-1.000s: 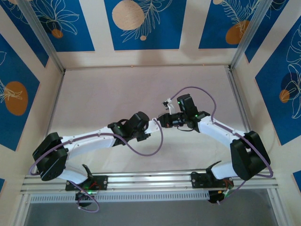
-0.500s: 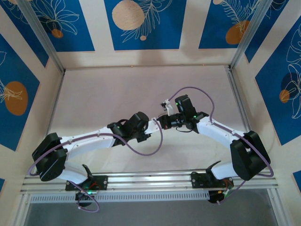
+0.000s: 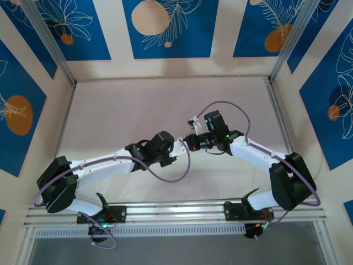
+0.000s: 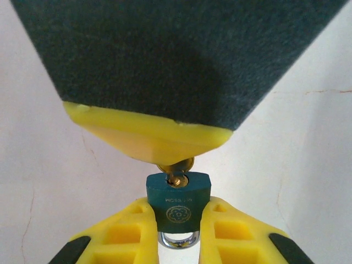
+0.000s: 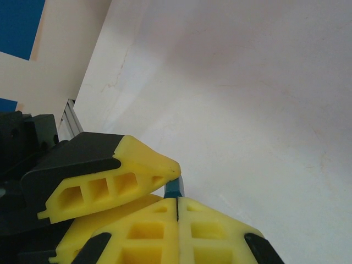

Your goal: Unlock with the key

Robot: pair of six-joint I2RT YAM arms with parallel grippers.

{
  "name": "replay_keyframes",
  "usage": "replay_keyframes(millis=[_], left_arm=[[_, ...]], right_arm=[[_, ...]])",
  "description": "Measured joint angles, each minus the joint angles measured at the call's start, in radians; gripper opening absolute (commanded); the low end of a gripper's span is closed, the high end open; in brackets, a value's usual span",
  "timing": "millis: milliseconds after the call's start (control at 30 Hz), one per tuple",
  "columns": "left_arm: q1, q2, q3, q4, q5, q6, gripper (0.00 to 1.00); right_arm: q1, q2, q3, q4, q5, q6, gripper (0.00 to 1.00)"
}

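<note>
left pincer (image 4: 177, 223) grips padlock (image 4: 179, 199) | right pincer (image 5: 177, 202) closed, key (image 4: 184, 164) seemingly at tip

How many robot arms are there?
2. The left arm reaches in from the bottom left, the right arm from the bottom right; none seem hidden.

Brass key, teal lock, ylw L claw fingers (image 4: 118, 236)

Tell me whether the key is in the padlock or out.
In, apparently: the key, clamped by the right end effector, butts against the teal padlock with hardly any blade showing. Depth: cannot tell.
</note>
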Motion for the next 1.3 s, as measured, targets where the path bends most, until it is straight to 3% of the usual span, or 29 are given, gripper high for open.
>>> replay_keyframes(millis=[1300], left_arm=[[-0.003,0.0,0.0,0.015,-0.051,0.005,0.16]], right_arm=[[-0.118,-0.075,0.023,-0.038,0.0,0.011,0.31]])
